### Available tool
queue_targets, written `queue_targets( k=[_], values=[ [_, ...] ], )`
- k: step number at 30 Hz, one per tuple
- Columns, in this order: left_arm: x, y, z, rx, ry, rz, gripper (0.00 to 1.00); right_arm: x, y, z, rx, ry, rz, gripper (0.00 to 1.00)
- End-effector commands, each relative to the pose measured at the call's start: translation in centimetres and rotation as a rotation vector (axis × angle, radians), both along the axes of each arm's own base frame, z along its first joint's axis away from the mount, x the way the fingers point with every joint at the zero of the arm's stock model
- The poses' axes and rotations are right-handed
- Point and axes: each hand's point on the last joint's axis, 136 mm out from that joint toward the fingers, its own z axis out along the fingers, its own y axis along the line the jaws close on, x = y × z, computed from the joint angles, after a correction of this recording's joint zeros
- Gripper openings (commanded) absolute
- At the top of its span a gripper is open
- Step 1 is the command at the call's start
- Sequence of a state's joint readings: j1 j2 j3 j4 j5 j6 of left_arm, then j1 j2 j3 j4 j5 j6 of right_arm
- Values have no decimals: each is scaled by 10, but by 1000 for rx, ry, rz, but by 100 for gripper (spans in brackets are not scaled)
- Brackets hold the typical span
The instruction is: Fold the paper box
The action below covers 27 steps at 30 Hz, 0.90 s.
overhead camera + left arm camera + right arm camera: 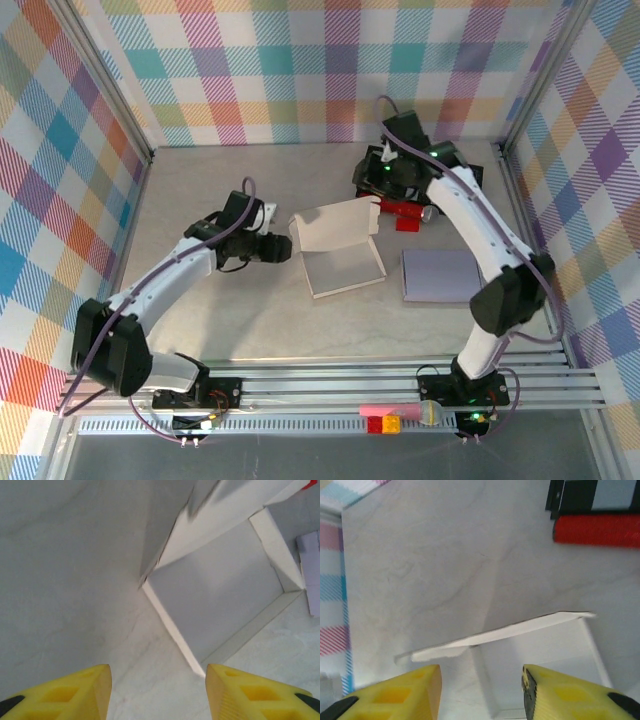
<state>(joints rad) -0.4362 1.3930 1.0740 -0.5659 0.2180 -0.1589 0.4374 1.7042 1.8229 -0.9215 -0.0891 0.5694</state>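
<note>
The white paper box [343, 270] lies open in the middle of the table, its lid [335, 225] standing up along the back edge. My left gripper [287, 248] is just left of the box, open and holding nothing. In the left wrist view the box floor [220, 595] lies ahead, its near corner close to the right finger [250, 692] of the left gripper [157, 695]. My right gripper [378, 195] hovers over the lid's right top corner. In the right wrist view the lid's thin top edge [505, 632] runs just beyond the open right gripper [481, 695], apart from the fingers.
A red block [408, 213] and a black part lie right of the lid, and a red rod is seen from the right wrist. A lavender sheet [442, 275] lies flat to the box's right. Small coloured bricks [380, 418] sit on the front rail.
</note>
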Motion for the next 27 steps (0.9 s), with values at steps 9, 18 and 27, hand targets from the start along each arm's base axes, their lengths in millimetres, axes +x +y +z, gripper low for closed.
queue_targets(
  k=[9, 18, 27],
  values=[
    [47, -8, -9, 28, -13, -57, 52, -4, -48, -65, -61, -222, 445, 50],
    [62, -16, -14, 28, 5, -61, 44, 15, -32, -95, -55, -161, 579, 50],
    [66, -22, -17, 9, 18, -68, 35, 25, -23, -108, -63, -129, 614, 47]
  ],
)
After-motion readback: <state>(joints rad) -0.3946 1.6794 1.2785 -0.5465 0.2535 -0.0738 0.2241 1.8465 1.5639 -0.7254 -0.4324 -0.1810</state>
